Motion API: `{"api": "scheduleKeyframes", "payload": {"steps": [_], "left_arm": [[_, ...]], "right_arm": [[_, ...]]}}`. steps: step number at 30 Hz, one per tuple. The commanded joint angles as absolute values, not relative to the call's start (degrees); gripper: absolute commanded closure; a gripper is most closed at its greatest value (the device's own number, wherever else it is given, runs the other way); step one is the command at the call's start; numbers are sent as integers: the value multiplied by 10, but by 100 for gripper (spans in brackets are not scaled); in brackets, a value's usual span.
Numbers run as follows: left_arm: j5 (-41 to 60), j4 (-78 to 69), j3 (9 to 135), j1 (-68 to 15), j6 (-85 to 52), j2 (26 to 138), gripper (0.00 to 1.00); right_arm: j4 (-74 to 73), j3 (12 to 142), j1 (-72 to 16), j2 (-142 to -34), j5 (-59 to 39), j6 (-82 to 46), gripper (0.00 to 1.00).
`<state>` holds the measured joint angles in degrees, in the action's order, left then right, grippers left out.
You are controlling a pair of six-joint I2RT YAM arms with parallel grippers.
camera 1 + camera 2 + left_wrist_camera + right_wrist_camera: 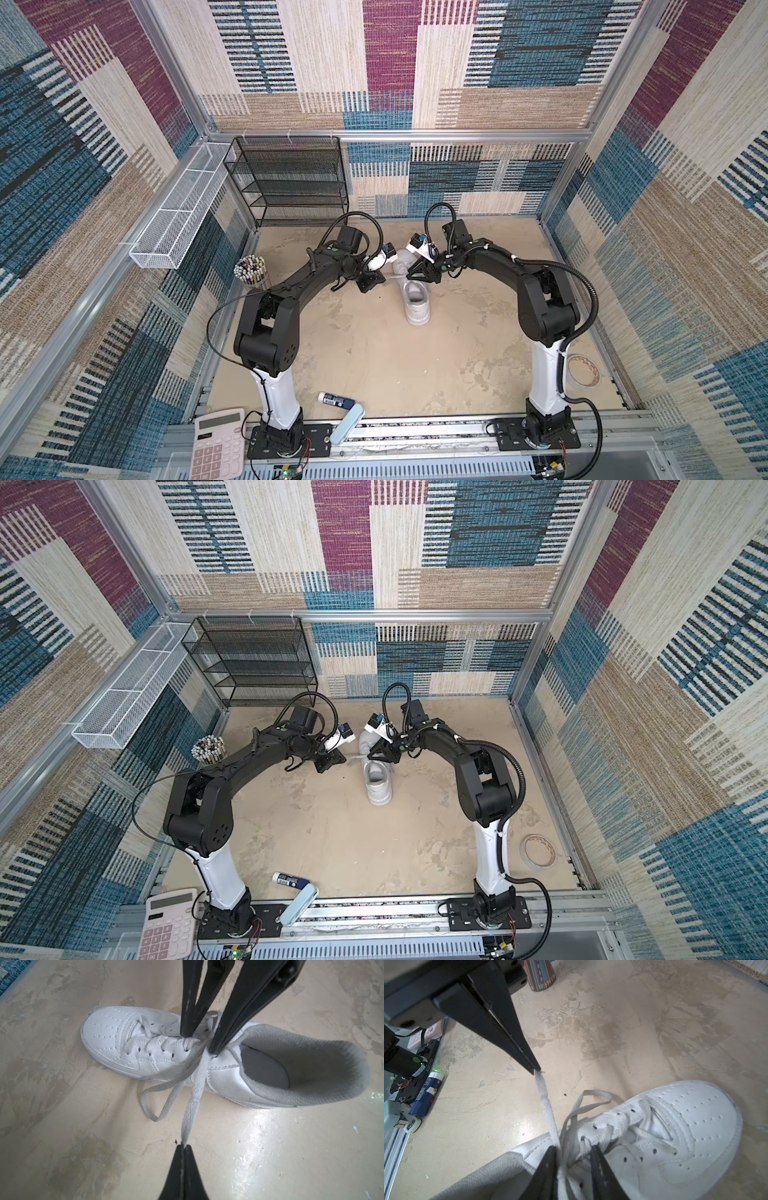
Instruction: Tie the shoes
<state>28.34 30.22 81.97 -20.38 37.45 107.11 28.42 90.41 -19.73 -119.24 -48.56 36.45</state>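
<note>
- Left jaws pinched shut on one lace (193, 1095), which runs taut.
- Right jaws apart, astride where the laces cross.
- One white sneaker (417, 305) upright on the surface (374, 353), towards the back; one loop (147, 1103) beside it.

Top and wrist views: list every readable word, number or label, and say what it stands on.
"JG260131023", last digits unsure: arm base.
Glue stick: label blurred, unreadable.
Calculator: keys too small.
Tape roll: print too small.
Sneaker: none.
</note>
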Motion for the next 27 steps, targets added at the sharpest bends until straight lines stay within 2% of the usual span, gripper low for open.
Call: {"api": "scheduleKeyframes", "payload": {"steps": [1,4,8,14,17,19,22,24,27], "left_arm": [[294,308,823,-210,371,1080,100],[307,327,836,-219,364,1097,100],[317,332,843,-228,355,1116,100],[327,330,861,-235,344,1139,84],[327,329,867,-236,337,1147,64],[325,322,865,-236,334,1145,57],[321,299,854,-232,317,1135,39],[322,281,846,-225,304,1126,34],[324,217,812,-210,269,1100,19]], "right_arm": [[286,913,-197,-1191,-438,365,64],[285,915,-193,-1184,-446,359,56],[278,930,-175,-1177,-458,346,52],[262,920,-146,-1154,-474,330,49],[258,900,-136,-1146,-477,325,48],[252,894,-130,-1141,-474,321,48],[240,884,-120,-1137,-472,305,47],[229,877,-115,-1132,-470,294,45],[200,861,-105,-1118,-463,270,44]]}}
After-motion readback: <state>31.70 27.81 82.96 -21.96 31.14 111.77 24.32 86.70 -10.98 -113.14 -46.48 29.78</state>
